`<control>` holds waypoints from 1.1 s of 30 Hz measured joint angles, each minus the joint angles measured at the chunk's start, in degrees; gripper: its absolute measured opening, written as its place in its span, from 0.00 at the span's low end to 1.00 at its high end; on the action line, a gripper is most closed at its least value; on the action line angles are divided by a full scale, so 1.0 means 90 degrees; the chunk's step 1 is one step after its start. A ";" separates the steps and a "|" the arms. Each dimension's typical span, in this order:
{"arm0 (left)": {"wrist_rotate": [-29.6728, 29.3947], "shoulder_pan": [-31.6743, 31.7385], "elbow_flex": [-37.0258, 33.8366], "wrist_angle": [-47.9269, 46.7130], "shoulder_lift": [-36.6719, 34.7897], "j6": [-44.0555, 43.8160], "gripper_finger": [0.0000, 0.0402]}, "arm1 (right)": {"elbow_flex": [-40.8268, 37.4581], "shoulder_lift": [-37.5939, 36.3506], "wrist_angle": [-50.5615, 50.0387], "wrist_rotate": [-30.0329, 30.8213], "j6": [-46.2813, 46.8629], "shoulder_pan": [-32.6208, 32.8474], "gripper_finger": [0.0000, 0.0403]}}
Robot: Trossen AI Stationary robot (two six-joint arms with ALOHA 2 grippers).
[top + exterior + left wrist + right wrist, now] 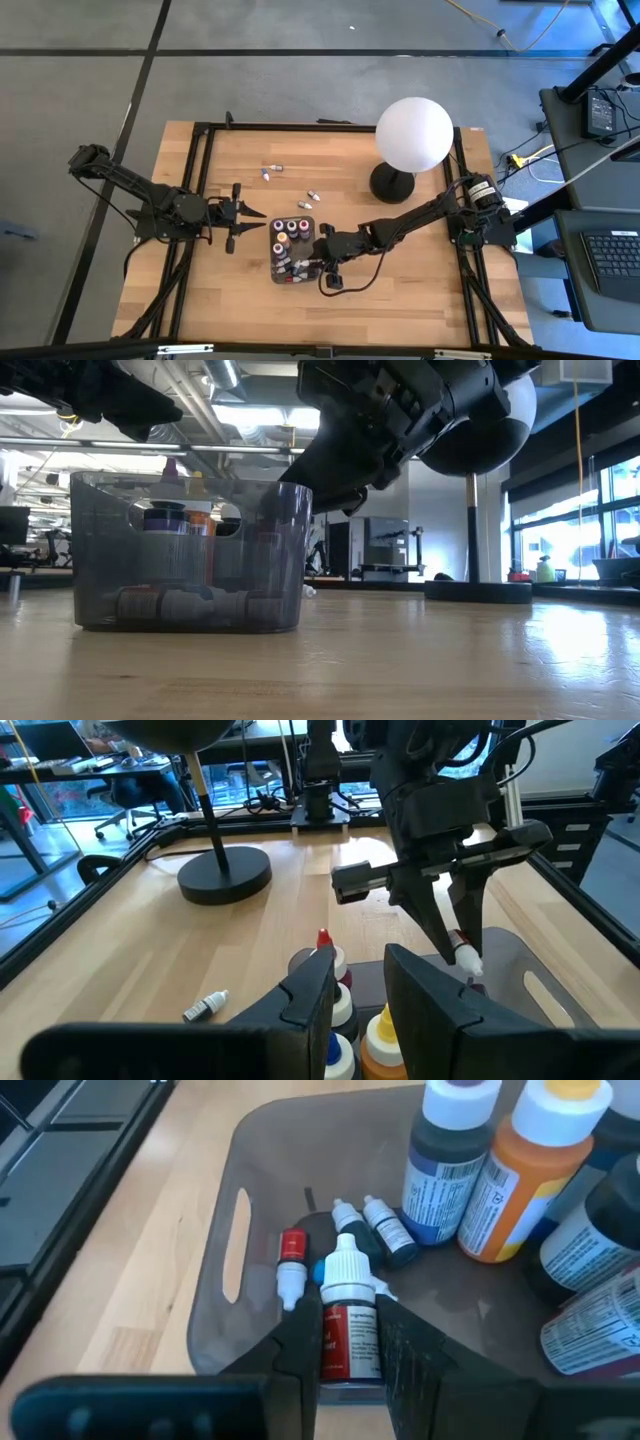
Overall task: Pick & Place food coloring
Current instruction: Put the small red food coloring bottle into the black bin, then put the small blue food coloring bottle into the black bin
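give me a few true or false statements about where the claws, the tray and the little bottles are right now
1. The right claw is shut on a small red bottle with a white cap above the grey tray. True.
2. The left claw is inside the tray. False: it waits beside the tray, holding nothing.
3. A few small bottles lie loose on the table outside the tray. True.
4. The tray holds no bottles. False: several tall bottles stand in it and small ones lie on its floor.
5. The globe lamp lies tipped over. False: it stands upright.

Both arms (140, 195) are matte black, jointed, with black cables behind each pincer and long tapered black fingers (430, 1005).
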 joint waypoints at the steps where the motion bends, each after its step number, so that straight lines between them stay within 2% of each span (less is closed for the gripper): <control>1: 0.0000 0.0000 0.0000 -0.0001 0.0000 -0.0002 0.22 | 0.0000 0.0000 0.0002 0.0000 -0.0012 0.0000 0.21; 10: -0.0005 0.0000 0.0000 -0.0001 0.0002 -0.0002 0.22 | 0.0012 0.0314 0.0196 0.0041 -0.0153 -0.0002 0.21; 24: -0.0005 0.0000 0.0000 -0.0044 0.0002 -0.0002 0.22 | 0.0010 0.0321 0.0199 0.0034 -0.0205 0.0000 0.22; 33: -0.0005 -0.0002 0.0000 -0.0044 0.0001 -0.0002 0.22 | 0.0010 0.0321 0.0196 0.0023 -0.0207 -0.0002 0.34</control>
